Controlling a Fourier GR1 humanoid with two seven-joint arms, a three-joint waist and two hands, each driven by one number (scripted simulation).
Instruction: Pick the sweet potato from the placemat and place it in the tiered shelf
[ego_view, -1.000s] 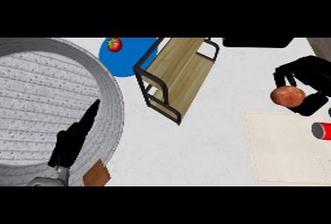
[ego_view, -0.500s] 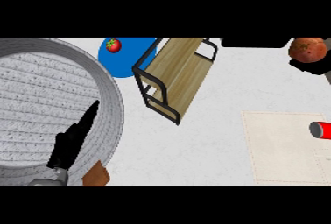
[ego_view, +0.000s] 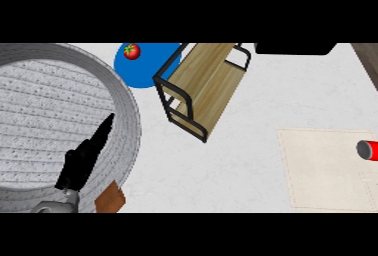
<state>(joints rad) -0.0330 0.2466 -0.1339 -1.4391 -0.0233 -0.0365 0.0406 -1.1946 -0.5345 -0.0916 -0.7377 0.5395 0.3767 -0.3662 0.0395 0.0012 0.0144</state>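
**Inspector A:** We record one hand in the head view, the left hand (ego_view: 83, 159), at the lower left. Its fingers are straight and close together, pointing up and to the right; it is released and grasps nothing. Under it lies a large grey round basket (ego_view: 44, 100), whose rim curves just to the right of the fingertips.

**Inspector B:** We confirm. Just below and to the right of that hand, we note a small brown block (ego_view: 111, 197) on the basket's rim. We cannot tell what it is.

**Inspector A:** And the right hand?

**Inspector B:** We do not find it in the view, so its state goes unrecorded. Nor do we see the sweet potato anywhere, so we cannot tell where it is.

**Inspector A:** Up and to the right of the left hand stands the tiered shelf (ego_view: 203, 85), a black wire frame with wooden boards, lying at a slant. None of the boards that we can see carries anything.

**Inspector B:** Touching the shelf's left edge, above the hand, we note a blue plate (ego_view: 151, 75) with a red tomato (ego_view: 132, 51) on it.

**Inspector A:** Far to the right of the hand lies the beige placemat (ego_view: 321, 170). At its right edge rests a red can (ego_view: 368, 150), cut by the frame.
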